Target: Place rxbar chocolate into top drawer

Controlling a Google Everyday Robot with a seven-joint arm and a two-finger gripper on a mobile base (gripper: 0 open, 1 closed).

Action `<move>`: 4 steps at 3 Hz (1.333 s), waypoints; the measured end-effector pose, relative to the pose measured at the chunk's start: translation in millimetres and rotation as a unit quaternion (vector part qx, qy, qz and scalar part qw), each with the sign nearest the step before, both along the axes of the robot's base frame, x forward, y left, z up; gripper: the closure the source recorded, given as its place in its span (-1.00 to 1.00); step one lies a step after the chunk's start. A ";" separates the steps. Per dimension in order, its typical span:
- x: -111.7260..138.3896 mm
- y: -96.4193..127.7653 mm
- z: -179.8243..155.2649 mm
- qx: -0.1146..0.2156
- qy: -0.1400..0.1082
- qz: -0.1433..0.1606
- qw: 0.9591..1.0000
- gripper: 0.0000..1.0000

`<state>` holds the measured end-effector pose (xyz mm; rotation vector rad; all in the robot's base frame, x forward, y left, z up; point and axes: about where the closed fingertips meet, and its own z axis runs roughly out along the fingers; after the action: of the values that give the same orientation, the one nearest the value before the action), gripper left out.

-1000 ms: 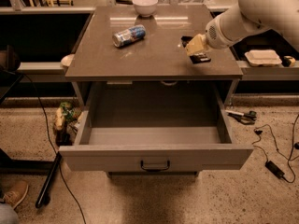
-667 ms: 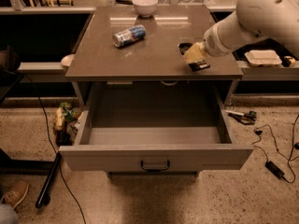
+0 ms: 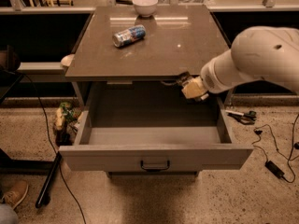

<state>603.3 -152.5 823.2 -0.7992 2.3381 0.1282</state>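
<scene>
The top drawer (image 3: 154, 156) is pulled wide open below the table top; its grey front panel has a small dark handle (image 3: 155, 164) and its inside shows nothing in it. My gripper (image 3: 188, 84) hangs just past the table's front edge, over the drawer's right rear part. It is shut on the rxbar chocolate (image 3: 182, 76), of which only a small dark end shows between the pale fingers (image 3: 193, 88). The white arm reaches in from the right.
On the grey table top (image 3: 154, 55) lie a blue-and-white can (image 3: 129, 35) on its side and a white bowl (image 3: 145, 5) at the back. Cables and a power brick (image 3: 274, 168) lie on the floor at right; bags (image 3: 63, 118) and a black pole stand at left.
My gripper has moved with the bar from above the table top's right side forward and down, past the front edge, to over the open drawer.
</scene>
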 end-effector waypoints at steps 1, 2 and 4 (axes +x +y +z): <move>-24.7 6.2 -53.8 -0.024 0.039 0.010 0.999 1.00; -30.6 11.4 -95.6 -0.031 0.066 0.010 0.997 1.00; -7.7 17.6 -152.2 -0.017 0.102 -0.007 0.995 0.17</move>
<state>595.6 -134.9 671.0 -0.8201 2.5440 0.1715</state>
